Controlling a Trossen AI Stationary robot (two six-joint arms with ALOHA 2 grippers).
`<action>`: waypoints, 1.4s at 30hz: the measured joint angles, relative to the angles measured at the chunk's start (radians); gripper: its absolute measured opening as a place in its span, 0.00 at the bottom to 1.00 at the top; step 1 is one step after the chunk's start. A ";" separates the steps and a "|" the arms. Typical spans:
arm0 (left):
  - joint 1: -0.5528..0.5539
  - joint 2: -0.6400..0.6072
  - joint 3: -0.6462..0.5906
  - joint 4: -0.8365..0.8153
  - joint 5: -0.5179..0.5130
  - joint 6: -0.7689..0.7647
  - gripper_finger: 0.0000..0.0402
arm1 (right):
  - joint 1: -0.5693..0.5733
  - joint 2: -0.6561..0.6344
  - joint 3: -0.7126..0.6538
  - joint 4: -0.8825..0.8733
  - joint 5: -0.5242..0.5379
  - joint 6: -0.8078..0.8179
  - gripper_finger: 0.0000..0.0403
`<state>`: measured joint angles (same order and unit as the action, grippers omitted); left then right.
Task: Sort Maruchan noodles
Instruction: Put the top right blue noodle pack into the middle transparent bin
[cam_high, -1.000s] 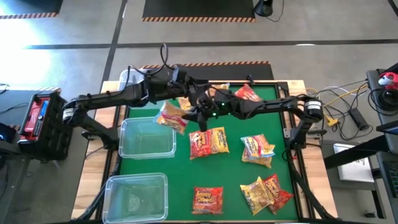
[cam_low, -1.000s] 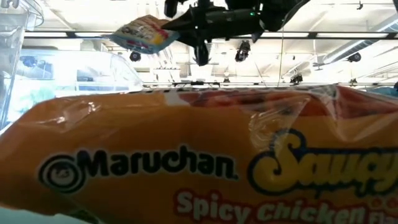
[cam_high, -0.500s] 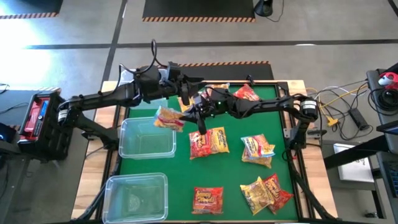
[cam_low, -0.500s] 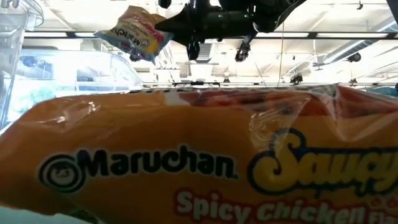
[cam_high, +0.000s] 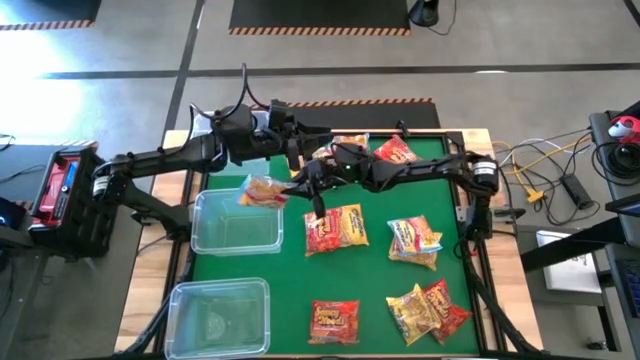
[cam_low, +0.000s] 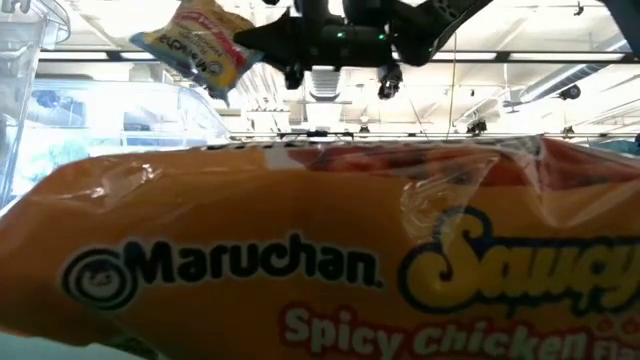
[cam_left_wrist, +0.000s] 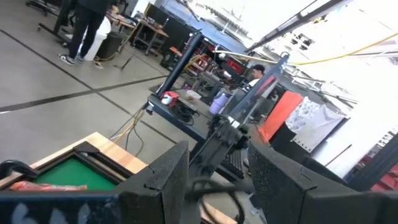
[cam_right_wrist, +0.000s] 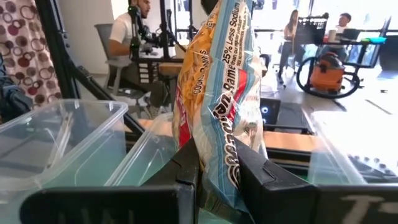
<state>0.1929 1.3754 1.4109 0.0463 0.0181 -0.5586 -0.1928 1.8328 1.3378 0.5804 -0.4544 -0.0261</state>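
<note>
One blue-and-yellow packet hangs tilted at ten o'clock; red packets lie flat centrally, mixed ones at five o'clock.

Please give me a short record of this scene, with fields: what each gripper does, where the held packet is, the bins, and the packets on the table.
right gripper: shut on a noodle packet, carried in the air
held packet position: above the far edge of the nearer-to-arms clear bin
left gripper: raised at the middle of the table's far side, holding nothing visible
bins: three clear bins, all look empty; second bin at the near left
packets on table: several red and yellow packets on the green mat
</note>
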 joint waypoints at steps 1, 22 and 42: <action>0.000 0.000 0.000 0.002 0.000 0.000 0.37 | 0.002 0.021 0.020 0.002 -0.002 0.001 0.12; -0.003 -0.043 0.000 -0.037 0.053 0.024 0.37 | 0.005 0.248 0.218 -0.001 -0.233 -0.089 0.12; -0.003 -0.050 0.000 -0.065 0.051 0.046 0.37 | 0.002 0.247 0.232 -0.111 -0.093 -0.097 0.14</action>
<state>0.1902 1.3258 1.4109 -0.0188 0.0696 -0.5124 -0.1905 2.0800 1.5696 0.4696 -0.5476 -0.1230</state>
